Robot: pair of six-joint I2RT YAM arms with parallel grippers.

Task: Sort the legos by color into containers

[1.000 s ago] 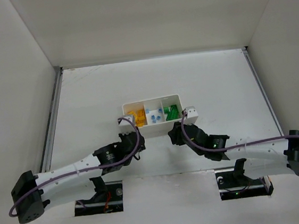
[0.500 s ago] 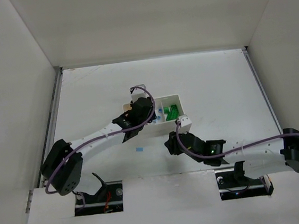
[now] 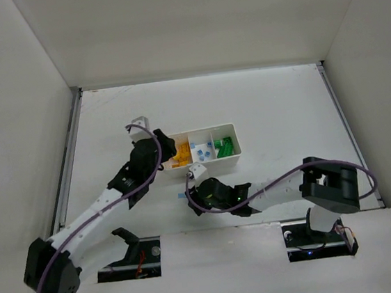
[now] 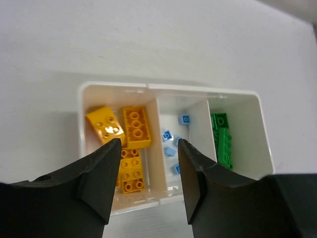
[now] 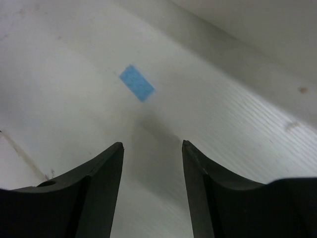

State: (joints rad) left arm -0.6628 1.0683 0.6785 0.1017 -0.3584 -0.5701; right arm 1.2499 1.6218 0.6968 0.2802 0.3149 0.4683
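1. Left gripper [image 4: 148, 144], jaws apart and empty, hovers over white three-compartment plastic tray [image 4: 168, 87].
2. Yellow-orange bricks [image 4: 136, 126] left, light blue bricks [image 4: 168, 136] middle, green bricks [image 4: 222, 141] right.
3. Right gripper [image 5: 152, 144], jaws apart, faces loose light blue piece [image 5: 136, 83] on table [image 5: 223, 124].

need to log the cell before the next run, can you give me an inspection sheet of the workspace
surface: white table, a few small marks
job's things: tray holds yellow bricks in the left compartment, blue bricks in the middle, green bricks in the right; one blue piece lies loose on the table
clutter: nothing seen
grippers: left gripper open and empty above the tray's yellow end; right gripper open and empty, low over the table near the blue piece
cables: purple cable along each arm, looping free in places
surroundings: white walls on three sides
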